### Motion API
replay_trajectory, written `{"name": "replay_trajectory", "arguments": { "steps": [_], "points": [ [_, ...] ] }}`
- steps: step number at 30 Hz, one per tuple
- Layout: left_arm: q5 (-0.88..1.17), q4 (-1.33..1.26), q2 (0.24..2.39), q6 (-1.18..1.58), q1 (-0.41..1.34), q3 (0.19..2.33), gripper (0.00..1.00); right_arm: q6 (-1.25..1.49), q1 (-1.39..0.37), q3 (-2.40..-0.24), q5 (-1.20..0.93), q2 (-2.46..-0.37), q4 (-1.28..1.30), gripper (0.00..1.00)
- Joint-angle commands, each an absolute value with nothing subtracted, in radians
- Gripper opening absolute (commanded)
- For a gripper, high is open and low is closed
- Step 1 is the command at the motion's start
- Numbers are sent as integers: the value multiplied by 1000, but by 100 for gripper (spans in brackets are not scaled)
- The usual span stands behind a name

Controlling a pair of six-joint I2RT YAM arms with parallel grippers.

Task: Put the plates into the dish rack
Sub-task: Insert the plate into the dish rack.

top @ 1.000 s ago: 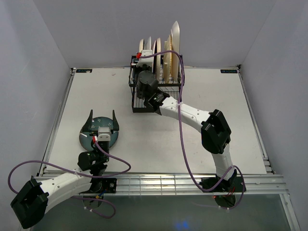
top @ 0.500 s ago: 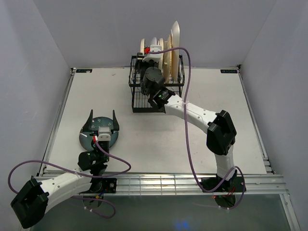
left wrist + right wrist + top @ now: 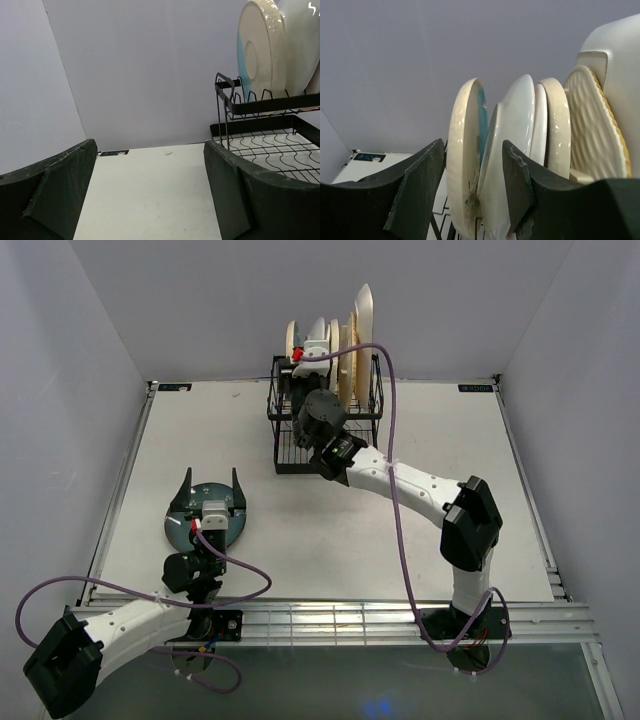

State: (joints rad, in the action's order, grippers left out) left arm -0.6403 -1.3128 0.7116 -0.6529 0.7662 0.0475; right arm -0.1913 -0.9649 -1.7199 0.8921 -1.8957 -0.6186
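Plate left to load: we see one dark teal plate point(image 3: 182, 530) lying flat on the table point(image 3: 330, 530), near the left front corner and well apart from the dish rack point(image 3: 277, 430).
Left gripper: the left gripper point(image 3: 212, 480) hangs right over that plate, jaws spread wide with nothing between them. In its wrist view we see only bare table between the fingers, and the rack off to the right.
Right gripper: the right gripper point(image 3: 472, 145) is up at the rack's upper tier. Its jaws are apart and flank the rim of a cream plate with a teal face point(image 3: 465, 165) that stands on edge in a slot. We do not see them clamped on it.
Rack: more dishes stand upright beside that one, a white plate point(image 3: 515, 120) and a yellow woven square plate point(image 3: 595, 130) among them.
Key relation: the teal plate lies below the left jaws, face up, while the rack slots take plates on edge. The plate is round, so it has no long axis to line up with.
Nearer arm: the left, by far; the right arm reaches the other way.
Our judgement: the left jaws need to come down onto the rim, and the plate has to be tipped upright on its way to the rack.
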Motion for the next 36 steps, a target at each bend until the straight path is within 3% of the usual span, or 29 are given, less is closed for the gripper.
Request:
{"name": "replay_trajectory", "arguments": {
  "steps": [1, 15, 23, 26, 30, 36],
  "points": [
    [-632, -1264, 695, -600, 739, 61, 98, -336, -1025, -1674, 925, -1792, -753, 56],
    [-583, -925, 513, -471, 606, 120, 98, -604, -1255, -1119, 1066, -1468, -1158, 57],
    [-497, -365, 310, -321, 594, 274, 98, -528, -1336, -796, 1085, -1332, -1178, 58],
    [-486, -341, 293, -340, 592, 284, 98, -439, -1342, -668, 1019, -1269, -1105, 61],
    [-508, -336, 278, -340, 591, 270, 98, -351, -1347, -531, 870, -1215, -1037, 77],
    [-523, -331, 323, -342, 589, 258, 98, -411, -1356, -404, 727, -1293, -1098, 81]
  ]
}}
